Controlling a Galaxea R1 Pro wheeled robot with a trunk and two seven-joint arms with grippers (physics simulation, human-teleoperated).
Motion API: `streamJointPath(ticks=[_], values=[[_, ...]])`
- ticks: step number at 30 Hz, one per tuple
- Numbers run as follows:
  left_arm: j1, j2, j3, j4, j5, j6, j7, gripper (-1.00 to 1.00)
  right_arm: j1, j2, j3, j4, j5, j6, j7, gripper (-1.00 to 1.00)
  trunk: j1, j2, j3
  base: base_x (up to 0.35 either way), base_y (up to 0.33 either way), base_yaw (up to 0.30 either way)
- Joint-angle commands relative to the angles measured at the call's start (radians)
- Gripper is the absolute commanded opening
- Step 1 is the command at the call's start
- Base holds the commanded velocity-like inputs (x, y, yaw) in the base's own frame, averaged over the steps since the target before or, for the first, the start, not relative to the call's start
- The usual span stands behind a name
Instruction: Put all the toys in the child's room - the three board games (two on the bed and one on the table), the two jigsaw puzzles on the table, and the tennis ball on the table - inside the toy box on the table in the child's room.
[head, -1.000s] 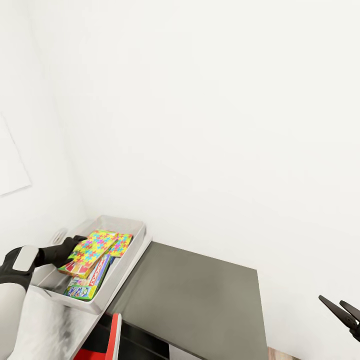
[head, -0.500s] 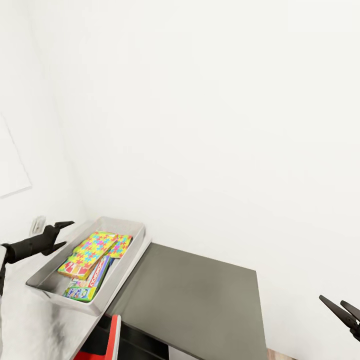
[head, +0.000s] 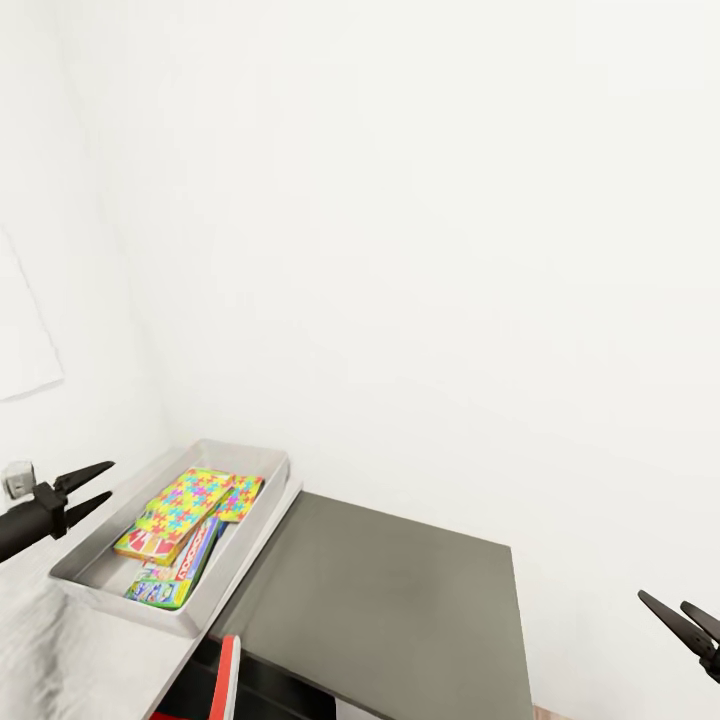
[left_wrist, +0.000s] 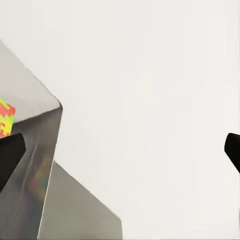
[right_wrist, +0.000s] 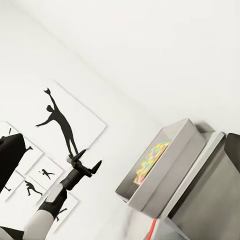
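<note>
The light grey toy box (head: 262, 492) stands on the table (head: 70, 650) in the corner. Inside lie two jigsaw puzzles, a large slab (head: 185, 503) and a smaller one (head: 243, 495), on top of the board games: the red-banded Monopoly box (head: 203, 545) and a green box (head: 158, 590). My left gripper (head: 105, 481) is open and empty, apart from the box on its left side. Open too, my right gripper (head: 662, 602) hangs far to the right. The right wrist view takes in the toy box (right_wrist: 167, 172), a puzzle (right_wrist: 152, 161) and the left gripper (right_wrist: 89, 167). The tennis ball is hidden.
A lower dark grey cabinet (head: 400, 590) adjoins the table on the right. White walls close the corner behind the box. Black silhouette posters (right_wrist: 62, 125) hang on the left wall. Something red (head: 232, 670) sticks up below the table's front edge.
My left gripper let go of the large puzzle, which now rests in the toy box, and drew back to the left, open. The right gripper has not moved.
</note>
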Motion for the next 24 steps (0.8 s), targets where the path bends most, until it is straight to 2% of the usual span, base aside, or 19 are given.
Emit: streamJointPath(ticks=[1, 4, 6, 24], values=[[0.018, 0.0, -0.001, -0.036, -0.006, 0.003, -0.032, 1.0, 0.0, 0.0, 0.0, -0.001, -0.006, 0.007, -0.002, 1.0, 0.0, -0.001, -0.001, 0.0, 0.0, 0.0], [0.05, 0.002, -0.003, -0.094, -0.008, 0.003, -0.08, 1.0, 0.0, 0.0, 0.001, -0.001, -0.004, -0.002, -0.003, 1.0, 0.0, -0.001, 0.0, -0.046, 0.028, 0.0], [0.06, 0.004, -0.004, -0.12, -0.008, 0.003, -0.093, 1.0, 0.0, 0.0, 0.001, -0.001, 0.0, -0.037, -0.004, 1.0, 0.0, -0.001, 0.001, -0.145, 0.081, 0.0], [0.065, 0.004, -0.005, -0.134, -0.008, 0.003, -0.099, 1.0, 0.0, 0.0, 0.0, 0.002, 0.0, -0.053, -0.009, 1.0, 0.0, -0.001, 0.001, -0.051, -0.001, 0.0]])
